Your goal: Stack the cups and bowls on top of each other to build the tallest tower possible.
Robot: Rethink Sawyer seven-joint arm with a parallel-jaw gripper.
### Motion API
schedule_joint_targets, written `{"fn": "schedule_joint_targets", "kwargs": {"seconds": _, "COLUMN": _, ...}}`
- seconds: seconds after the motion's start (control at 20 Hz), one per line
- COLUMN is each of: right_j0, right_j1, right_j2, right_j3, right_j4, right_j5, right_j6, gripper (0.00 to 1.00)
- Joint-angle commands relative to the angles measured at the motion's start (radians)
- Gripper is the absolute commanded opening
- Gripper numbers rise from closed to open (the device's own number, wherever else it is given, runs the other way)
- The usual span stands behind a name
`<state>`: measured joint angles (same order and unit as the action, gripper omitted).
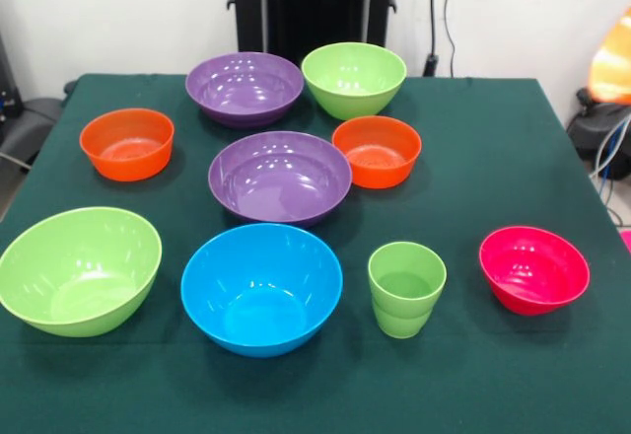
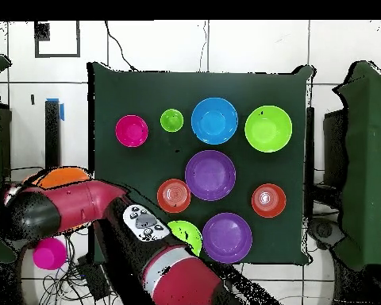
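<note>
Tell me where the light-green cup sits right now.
In the front view the cup stands upright near the table's front edge, right of centre, between the blue bowl and the pink-red bowl, touching neither.

Nearest my edge of the desk (image 1: 493,138) sit two bowls (image 1: 245,87). The cup (image 1: 406,288) stands near the far edge, between two bowls (image 1: 261,288).

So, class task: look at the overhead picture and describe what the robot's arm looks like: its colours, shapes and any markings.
The arm is made of thick, rounded, tube-like segments, glossy red with black sections at the joints. One red segment ends in a black rounded cap at the left. Near the middle sits a pale grey oval panel with dark buttons. A silver-grey ring circles the lower red segment. The gripper does not show in either view.
</note>
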<state>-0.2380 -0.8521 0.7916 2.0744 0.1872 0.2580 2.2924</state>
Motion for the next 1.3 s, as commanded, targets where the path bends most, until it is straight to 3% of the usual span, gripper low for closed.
{"fn": "schedule_joint_targets", "kwargs": {"seconds": 0.05, "right_j0": -0.14, "right_j1": 0.062, "right_j2": 0.454, "right_j3": 0.147, "right_j4": 0.014, "right_j5": -0.171, "right_j6": 0.184, "gripper": 0.0}}
{"fn": "schedule_joint_targets", "kwargs": {"seconds": 0.35, "right_j0": -0.253, "right_j1": 0.118, "right_j2": 0.647, "right_j3": 0.178, "right_j4": 0.02, "right_j5": -0.172, "right_j6": 0.216, "gripper": 0.0}}
{"fn": "schedule_joint_targets", "kwargs": {"seconds": 0.6, "right_j0": -0.297, "right_j1": 0.273, "right_j2": 0.736, "right_j3": 0.183, "right_j4": -0.036, "right_j5": -0.25, "right_j6": 0.172, "gripper": 0.0}}
{"fn": "schedule_joint_targets", "kwargs": {"seconds": 0.75, "right_j0": -0.322, "right_j1": 0.399, "right_j2": 0.72, "right_j3": 0.207, "right_j4": -0.111, "right_j5": -0.295, "right_j6": 0.107, "gripper": 0.0}}
{"fn": "schedule_joint_targets", "kwargs": {"seconds": 1.1, "right_j0": -0.431, "right_j1": 0.472, "right_j2": 0.629, "right_j3": 0.269, "right_j4": -0.213, "right_j5": -0.158, "right_j6": -0.019, "gripper": 0.0}}
{"fn": "schedule_joint_targets", "kwargs": {"seconds": 1.3, "right_j0": -0.482, "right_j1": 0.548, "right_j2": 0.618, "right_j3": 0.271, "right_j4": -0.272, "right_j5": -0.089, "right_j6": -0.074, "gripper": 0.0}}
